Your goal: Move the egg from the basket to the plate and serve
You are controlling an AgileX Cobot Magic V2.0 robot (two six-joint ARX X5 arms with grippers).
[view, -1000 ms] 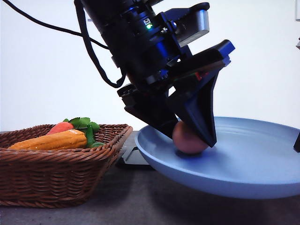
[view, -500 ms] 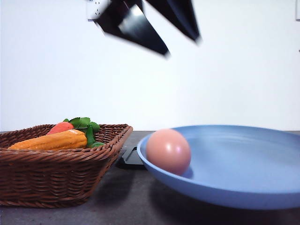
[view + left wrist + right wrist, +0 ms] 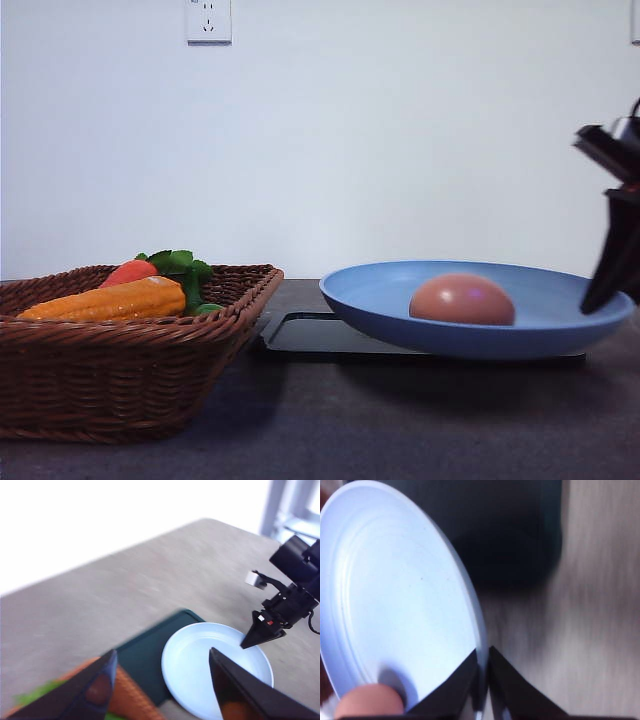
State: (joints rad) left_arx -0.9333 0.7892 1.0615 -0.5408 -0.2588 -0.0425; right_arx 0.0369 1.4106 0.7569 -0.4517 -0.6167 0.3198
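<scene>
— Egg (image 3: 462, 299) is sitting in the plate (image 3: 390, 300) from where I stand in front, basket (image 3: 120, 385) off to the left with only the corn (image 3: 105, 299) and carrot (image 3: 130, 272) in it. Plate looks lifted just above the black tray (image 3: 310, 335), the right tool (image 3: 610, 285) at its far rim.

— And the left one?

— Looking down from the left wrist, the left tool (image 3: 161, 682) is high over the counter (image 3: 125, 595), jaws spread wide, nothing between them. You can see the plate (image 3: 200, 665) below and the other arm's tool (image 3: 260, 632) reaching onto its edge.

— Is that right grip sound?

— From the right wrist, its fingers (image 3: 506, 690) are pinched shut on the plate's rim (image 3: 465, 605), egg (image 3: 370, 702) resting close beside them. I'd say the serving move wants the plate kept level and slow; a loose egg will roll toward any low side, and a thin rim pinch could slip.
</scene>
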